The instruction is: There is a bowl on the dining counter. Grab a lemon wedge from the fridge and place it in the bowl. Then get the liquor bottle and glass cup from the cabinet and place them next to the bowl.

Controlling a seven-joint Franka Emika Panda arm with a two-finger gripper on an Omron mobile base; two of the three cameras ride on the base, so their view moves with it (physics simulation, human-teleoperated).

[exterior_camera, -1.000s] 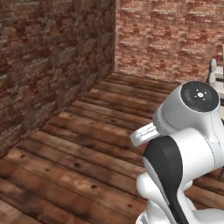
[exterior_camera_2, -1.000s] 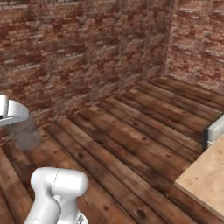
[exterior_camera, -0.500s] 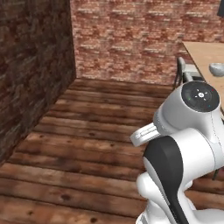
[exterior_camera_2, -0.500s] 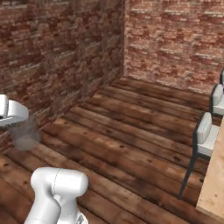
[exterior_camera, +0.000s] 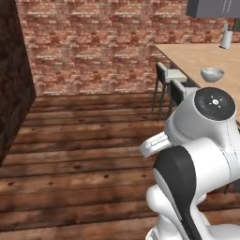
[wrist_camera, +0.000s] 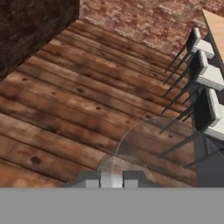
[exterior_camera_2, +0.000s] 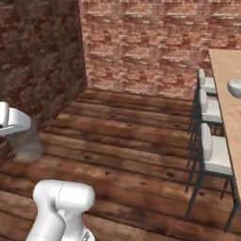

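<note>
My gripper (exterior_camera_2: 22, 137) is shut on the glass cup (exterior_camera_2: 27, 145), a translucent greyish tumbler hanging low at the left over the wood floor. In the hand view the glass cup (wrist_camera: 146, 146) shows as a faint clear ring above my fingertips, with my gripper (wrist_camera: 111, 180) closed on its rim. The speckled bowl (exterior_camera: 212, 73) sits on the light wood dining counter (exterior_camera: 187, 54) to the right, well away from my hand. The bowl (exterior_camera_2: 235, 87) also shows at the right edge on the dining counter (exterior_camera_2: 226, 70). I cannot tell what lies inside the bowl.
Pale cushioned stools (exterior_camera_2: 210, 151) line the counter's near side, the same stools (wrist_camera: 211, 75) lying ahead right of my hand. A slim pale upright thing (exterior_camera: 226, 37) stands at the counter's far end. Brick walls (exterior_camera: 93, 42) close the back and left. A grey cabinet (exterior_camera: 213, 7) hangs top right.
The base has turned, so the whole scene swept sideways and the counter, stools and bowl came further into view. The cup stays in my shut gripper.
</note>
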